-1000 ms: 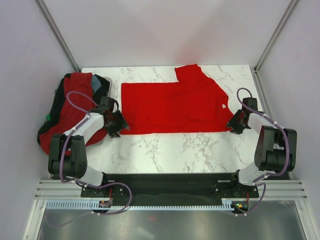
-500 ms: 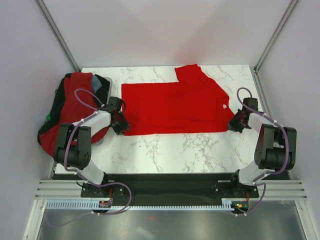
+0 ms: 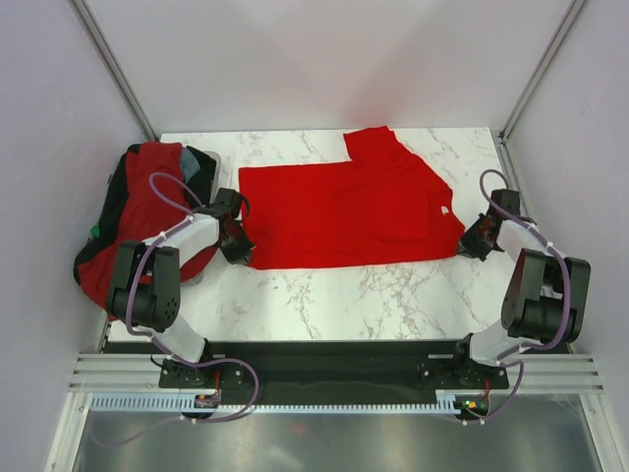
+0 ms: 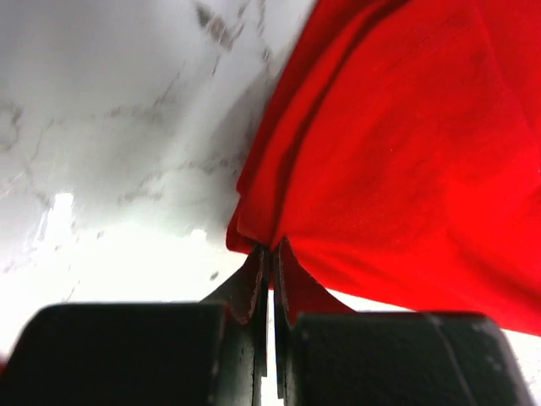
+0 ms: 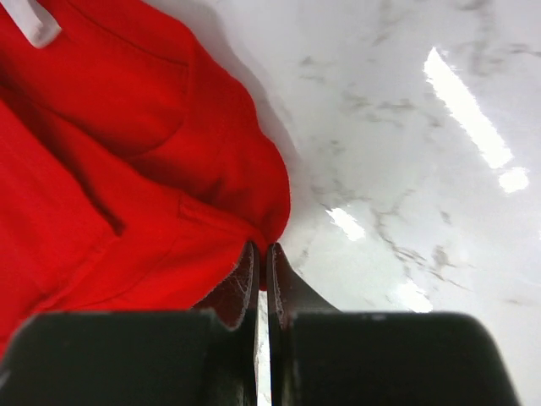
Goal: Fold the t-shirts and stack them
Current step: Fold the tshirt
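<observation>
A bright red t-shirt (image 3: 344,211) lies spread flat on the marble table, its white neck label (image 3: 443,208) at the right end. My left gripper (image 3: 243,248) is shut on the shirt's near left corner (image 4: 254,241). At the near right edge, my right gripper (image 3: 466,243) is shut on the cloth (image 5: 266,228) beside the collar. The white label (image 5: 30,21) shows at the top left of the right wrist view. More t-shirts (image 3: 142,202), dark red with some grey-blue, are heaped in the bin at the left.
The light grey bin (image 3: 110,192) sits at the table's left edge, close behind my left arm. Bare marble (image 3: 373,290) runs along the near side of the shirt. Frame posts (image 3: 531,79) and walls bound the table's back corners.
Both grippers went from open to shut on the shirt's near corners. The right gripper drew its corner slightly to the right, stretching the cloth.
</observation>
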